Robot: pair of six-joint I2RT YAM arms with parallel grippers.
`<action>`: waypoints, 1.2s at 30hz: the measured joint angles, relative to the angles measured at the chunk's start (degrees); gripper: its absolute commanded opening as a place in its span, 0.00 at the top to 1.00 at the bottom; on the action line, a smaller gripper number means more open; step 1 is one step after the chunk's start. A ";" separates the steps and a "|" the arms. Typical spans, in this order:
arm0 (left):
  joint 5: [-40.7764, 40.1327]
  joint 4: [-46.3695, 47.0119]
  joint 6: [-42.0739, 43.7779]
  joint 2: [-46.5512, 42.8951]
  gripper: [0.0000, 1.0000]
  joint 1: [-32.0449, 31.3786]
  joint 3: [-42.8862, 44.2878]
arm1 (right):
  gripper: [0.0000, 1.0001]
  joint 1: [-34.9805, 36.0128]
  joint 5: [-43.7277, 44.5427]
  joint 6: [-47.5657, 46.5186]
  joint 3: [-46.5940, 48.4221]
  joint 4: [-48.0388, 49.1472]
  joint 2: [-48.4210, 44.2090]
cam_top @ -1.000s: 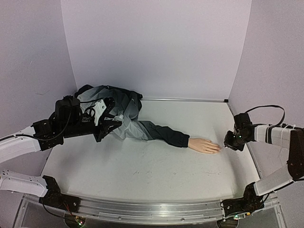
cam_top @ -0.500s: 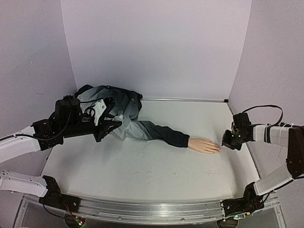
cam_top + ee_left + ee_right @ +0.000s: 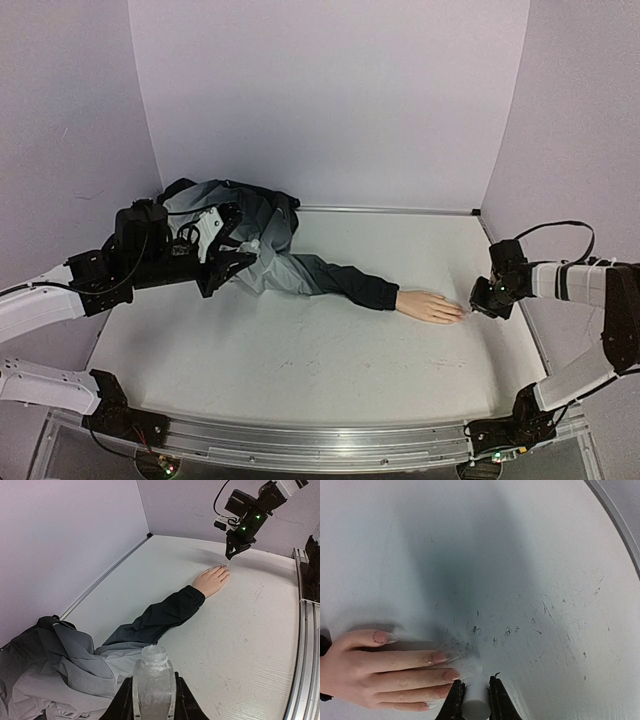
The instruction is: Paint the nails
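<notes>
L-gripper (image 3: pixel 154 702): open bottle (image 3: pixel 153 672); R-gripper (image 3: pixel 476 697): cylinder (image 3: pixel 476 709).

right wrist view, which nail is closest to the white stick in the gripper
The nail on the third finger from the top, its tip nearly at the white stick that the right gripper grips. The other nails lie farther off.

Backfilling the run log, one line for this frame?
left gripper: shut on uncapped bottle, near jacket | right gripper: shut on white applicator, beside nails of mannequin hand | contact: cannot tell
</notes>
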 measured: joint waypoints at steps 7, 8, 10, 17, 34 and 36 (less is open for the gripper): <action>0.02 0.00 0.00 0.00 1.00 0.00 0.00 | 1.00 0.04 -1.88 -0.46 -0.02 -0.15 -3.04; 0.02 0.00 0.00 0.00 1.00 0.00 0.00 | 1.00 0.04 -2.58 -0.48 0.00 0.11 -3.08; 0.02 0.00 0.00 0.00 1.00 0.00 0.00 | 1.00 0.04 -3.89 -0.50 -0.02 0.50 -3.08; 0.02 0.00 0.00 0.00 1.00 0.00 0.00 | 1.00 0.07 -5.97 -0.46 -0.02 2.10 -1.01; 0.02 0.00 0.00 0.00 1.00 0.00 0.00 | 1.00 0.09 -0.33 -0.02 -0.02 -0.33 -1.09; 0.02 0.00 0.00 0.00 1.00 0.00 0.00 | 1.00 0.09 -0.57 -0.17 -0.02 -0.46 -2.45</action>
